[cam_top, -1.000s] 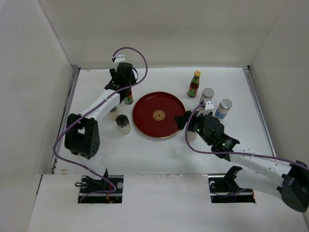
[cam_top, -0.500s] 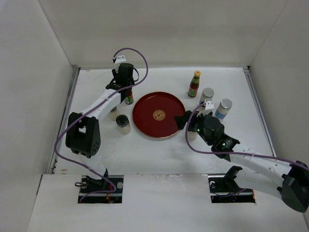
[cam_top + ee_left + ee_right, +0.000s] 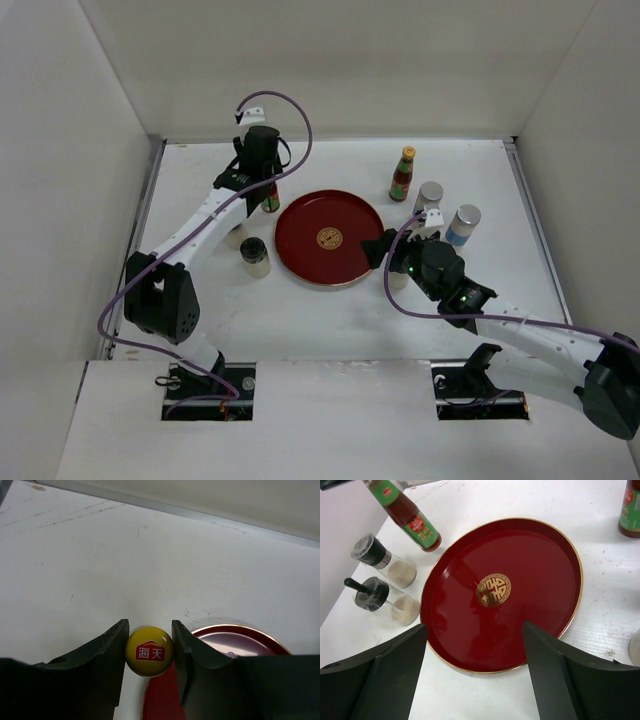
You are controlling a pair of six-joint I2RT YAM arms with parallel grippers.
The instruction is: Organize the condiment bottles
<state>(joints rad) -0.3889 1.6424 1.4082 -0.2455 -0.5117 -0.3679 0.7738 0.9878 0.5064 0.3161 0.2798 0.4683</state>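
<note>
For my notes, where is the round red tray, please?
Top view: the tray lies centrally, between the slim red bottle in the left gripper and the right gripper.

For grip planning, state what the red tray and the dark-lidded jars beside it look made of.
Red tray: glossy lacquer or plastic, going by reflections and gold rim. Dark-lidded jars: clear glass or plastic, contents show through; lids probably black plastic.

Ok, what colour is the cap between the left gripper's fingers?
Yellow cap, red logo on top; best in the left wrist view.
</note>
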